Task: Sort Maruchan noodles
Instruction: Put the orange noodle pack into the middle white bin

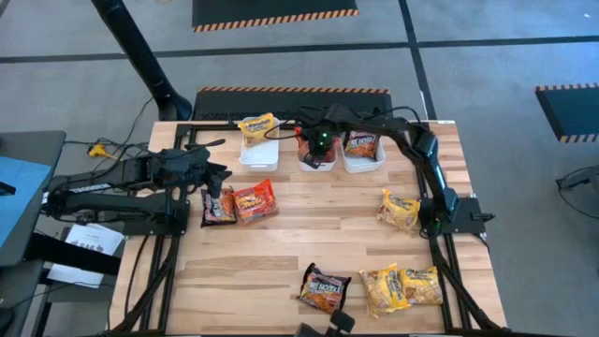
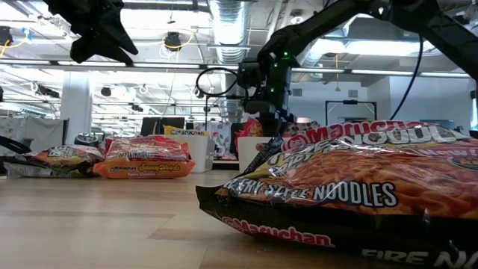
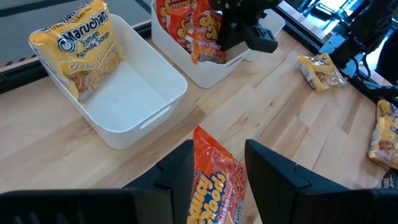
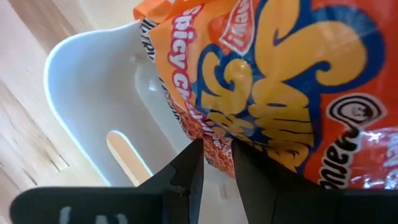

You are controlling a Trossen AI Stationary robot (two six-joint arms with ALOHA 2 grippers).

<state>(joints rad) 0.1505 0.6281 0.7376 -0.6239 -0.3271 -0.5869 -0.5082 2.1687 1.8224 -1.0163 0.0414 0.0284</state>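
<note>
Three white bins stand along the table's far edge. The left bin [image 1: 259,154] holds a yellow Maruchan packet [image 1: 257,124], and the right bin [image 1: 363,164] holds a dark one [image 1: 361,143]. My right gripper [image 1: 318,148] is over the middle bin [image 3: 205,68], shut on an orange-red packet [image 4: 280,93]; another red packet [image 3: 174,18] stands in that bin. My left gripper [image 3: 217,168] hangs open, high above a red packet [image 1: 255,201] and a dark packet [image 1: 217,204] that lie flat at the table's left. My right gripper pinches an edge of the orange-red packet [image 4: 216,146] between its two fingers [image 4: 186,174]. The fingers come from above, pointing steeply down. The packet hangs tilted below them [image 3: 208,37], its lower part inside the middle bin; whether it touches the bin's floor is hidden.
A yellow packet [image 1: 400,208] lies near the right edge. At the near edge lie a dark packet [image 1: 324,288] and two yellow ones [image 1: 384,288] [image 1: 421,284]. Bare wood stretches across the table's middle.
</note>
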